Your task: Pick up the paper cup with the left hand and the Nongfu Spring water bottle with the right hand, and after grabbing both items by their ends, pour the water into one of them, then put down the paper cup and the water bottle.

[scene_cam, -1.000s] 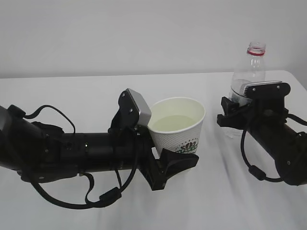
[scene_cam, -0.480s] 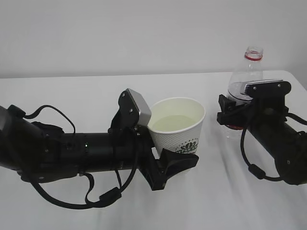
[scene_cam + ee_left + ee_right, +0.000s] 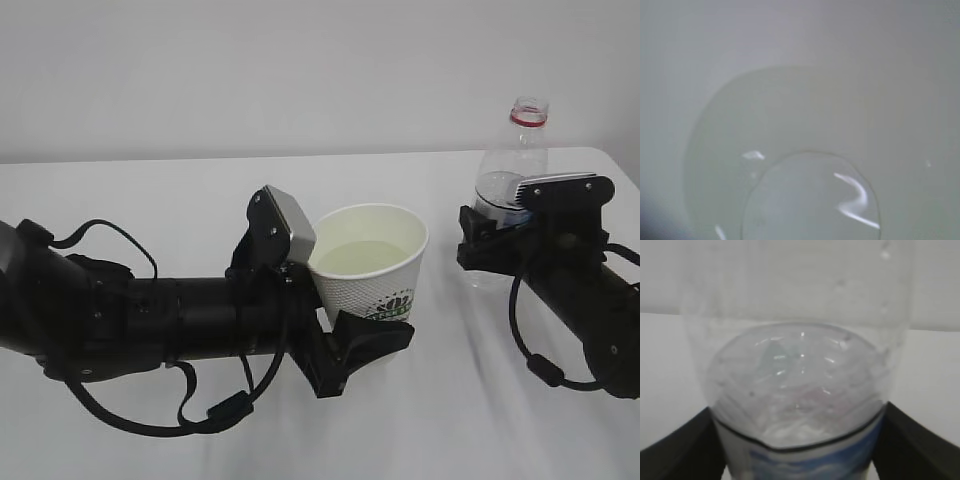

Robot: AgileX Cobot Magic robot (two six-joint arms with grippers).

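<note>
The white paper cup (image 3: 375,275) with a green logo sits upright between the fingers of my left gripper (image 3: 385,310), which is shut on its lower part. Clear water (image 3: 360,257) lies in the cup. The left wrist view looks down on that water (image 3: 810,200) and the cup's cream inner wall (image 3: 840,75). The uncapped Nongfu Spring water bottle (image 3: 512,165) stands upright on the table at the right. My right gripper (image 3: 505,235) is open around its label, one black finger (image 3: 675,450) on each side of the bottle (image 3: 800,380), with thin gaps.
The white table (image 3: 150,200) runs back to a plain white wall. Its right corner (image 3: 615,160) lies just beyond the bottle. My left arm (image 3: 130,320) with its cables lies low across the table's left half.
The bottle came down slightly and now stands still. My right gripper's jaws widened, and it has slipped a little lower and to the right. The left arm and cup have not moved.
</note>
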